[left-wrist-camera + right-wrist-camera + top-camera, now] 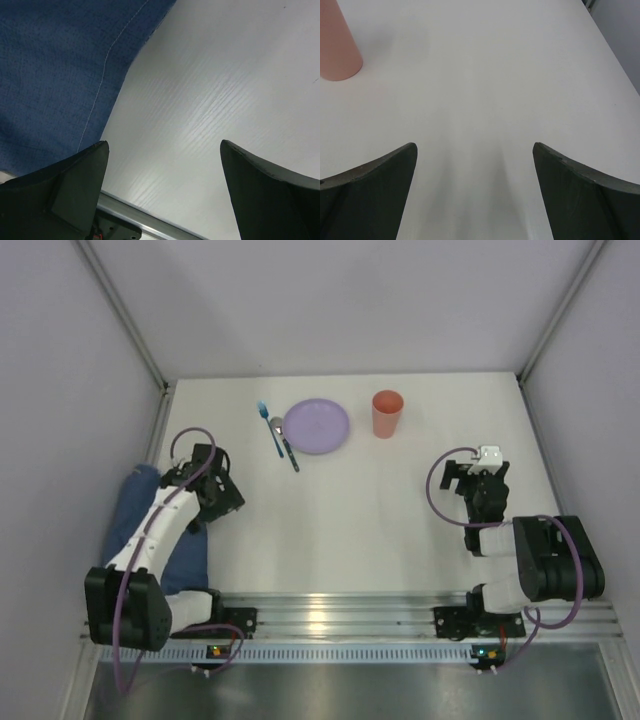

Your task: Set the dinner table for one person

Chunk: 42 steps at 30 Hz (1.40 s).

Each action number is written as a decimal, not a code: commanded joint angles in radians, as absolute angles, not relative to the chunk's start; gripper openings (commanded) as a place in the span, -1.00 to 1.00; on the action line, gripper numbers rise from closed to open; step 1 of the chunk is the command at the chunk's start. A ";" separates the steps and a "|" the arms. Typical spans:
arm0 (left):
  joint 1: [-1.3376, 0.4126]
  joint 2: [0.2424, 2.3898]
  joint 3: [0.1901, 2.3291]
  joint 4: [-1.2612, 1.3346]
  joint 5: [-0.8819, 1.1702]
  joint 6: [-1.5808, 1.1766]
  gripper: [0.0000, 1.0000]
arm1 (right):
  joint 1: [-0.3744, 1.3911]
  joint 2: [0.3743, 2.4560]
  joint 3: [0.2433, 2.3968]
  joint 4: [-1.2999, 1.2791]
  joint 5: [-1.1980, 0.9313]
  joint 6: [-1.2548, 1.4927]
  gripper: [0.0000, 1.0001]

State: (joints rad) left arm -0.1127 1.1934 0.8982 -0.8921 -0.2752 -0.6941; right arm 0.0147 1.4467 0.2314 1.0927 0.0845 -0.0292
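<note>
Both of my arms hang low over the dinner table (360, 530), and neither holds anything. My left gripper (164, 143) has its jaws spread wide. It sits near the left edge, with bare white top between the fingers and the hem of a dark blue cloth (50, 75) just beside them. My right gripper (474, 145) is equally wide and hovers near the right edge over bare surface.

Along the far edge a place for one is laid. A purple plate (317, 426) sits a little left of the middle. A blue fork (268, 426) and a dark-handled utensil (288, 452) lie side by side at its left rim. I cannot tell if that utensil is a spoon or a knife, or whether it touches the plate. A salmon cup (387, 414) stands upright near the plate's right side, clear of it.

By my reading the setting is nearly done. The cloth is the one item not yet placed, bunched at the left edge under my left arm. If it is meant as the napkin, the next move belongs to the left arm. It would shift toward the hem, drop until one finger slides under the fabric, close on a fold and carry it toward the far edge without brushing the fork. If not, both arms need only pull back to the near edge.
</note>
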 commanded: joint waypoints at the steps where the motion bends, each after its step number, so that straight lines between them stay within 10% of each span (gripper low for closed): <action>1: -0.123 1.221 0.911 -0.927 -0.264 -0.704 0.96 | 0.018 1.447 0.258 1.157 0.069 -0.017 0.99; 20: 0.166 1.707 0.974 -0.749 -0.345 -0.520 0.89 | 0.103 1.306 0.325 0.877 0.244 -0.052 0.99; 23: 0.179 1.758 0.974 -0.724 -0.342 -0.505 0.28 | 0.106 1.188 0.492 0.509 0.252 0.121 0.99; 25: 0.179 1.772 0.986 -0.719 -0.330 -0.497 -0.96 | 0.115 1.138 0.656 0.323 0.189 0.255 0.99; 32: 0.085 1.708 1.110 -0.824 -0.288 -0.581 -1.00 | 0.058 1.178 0.762 0.117 -0.376 0.946 0.97; 42: -0.420 1.744 1.527 -1.060 -0.216 -0.951 -1.00 | 0.121 1.075 1.025 -0.441 -0.220 0.704 0.99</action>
State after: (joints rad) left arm -0.3180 1.7271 1.4082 -0.9726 -0.2745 -0.7979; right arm 0.1070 1.1507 0.9203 -0.2546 -0.2588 0.7444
